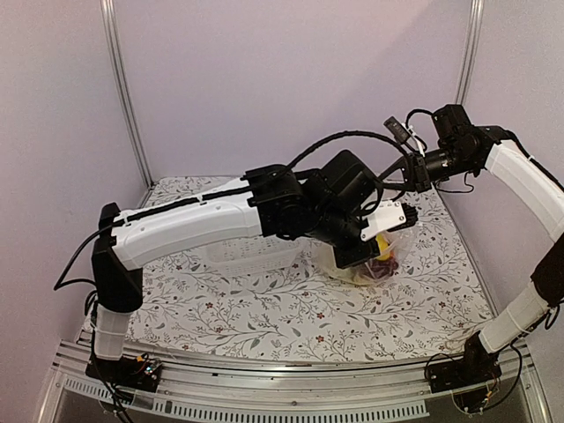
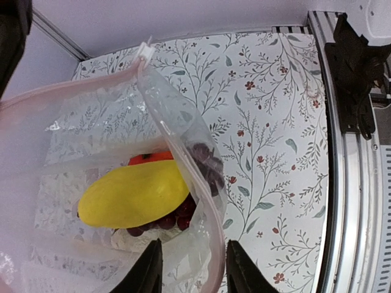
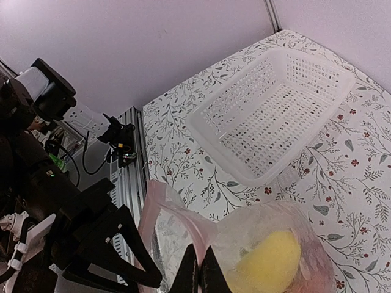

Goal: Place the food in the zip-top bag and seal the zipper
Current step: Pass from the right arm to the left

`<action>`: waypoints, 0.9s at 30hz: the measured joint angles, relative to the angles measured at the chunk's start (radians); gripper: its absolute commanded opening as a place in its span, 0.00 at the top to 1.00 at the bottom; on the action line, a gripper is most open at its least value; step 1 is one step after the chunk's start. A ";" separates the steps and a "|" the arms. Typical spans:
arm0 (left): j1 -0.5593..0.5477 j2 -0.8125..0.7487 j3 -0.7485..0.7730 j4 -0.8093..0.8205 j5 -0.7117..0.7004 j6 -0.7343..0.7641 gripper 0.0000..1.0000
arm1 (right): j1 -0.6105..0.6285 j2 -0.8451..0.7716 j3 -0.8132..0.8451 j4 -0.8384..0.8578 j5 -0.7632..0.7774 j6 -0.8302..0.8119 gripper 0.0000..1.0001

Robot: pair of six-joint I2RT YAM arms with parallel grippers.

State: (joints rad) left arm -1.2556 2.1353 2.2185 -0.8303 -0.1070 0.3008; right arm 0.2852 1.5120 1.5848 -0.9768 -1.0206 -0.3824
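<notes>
R claw [image 3: 199, 271] pinched shut on zip-top bag [image 3: 177, 229] rim; L claw [image 2: 194, 247] part-open, straddling zipper [image 2: 177, 149], food [image 2: 131, 195] inside.

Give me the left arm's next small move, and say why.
Probably close the left jaws on the zipper. They stand open astride that strip at the mouth of the zip-top bag, and the right jaws pinch another part of the rim. The yellow food and grapes already lie inside, and the basket looks empty, so sealing seems due.
</notes>
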 measured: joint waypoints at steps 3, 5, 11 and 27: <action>0.004 0.003 0.001 -0.003 -0.002 0.001 0.65 | 0.003 0.000 0.000 0.001 0.002 0.000 1.00; 0.004 0.006 0.001 -0.003 0.002 0.002 0.65 | 0.003 0.000 0.000 0.002 0.002 0.000 1.00; 0.004 0.024 0.019 -0.006 0.032 0.006 0.65 | 0.004 0.000 0.000 0.005 0.002 0.001 1.00; 0.014 0.085 0.067 -0.008 0.036 -0.011 0.95 | 0.010 0.003 0.000 0.010 0.002 0.005 1.00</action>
State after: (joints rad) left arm -1.2415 2.2204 2.2852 -0.8379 -0.0708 0.2897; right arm 0.2947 1.5150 1.5848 -0.9668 -1.0183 -0.3771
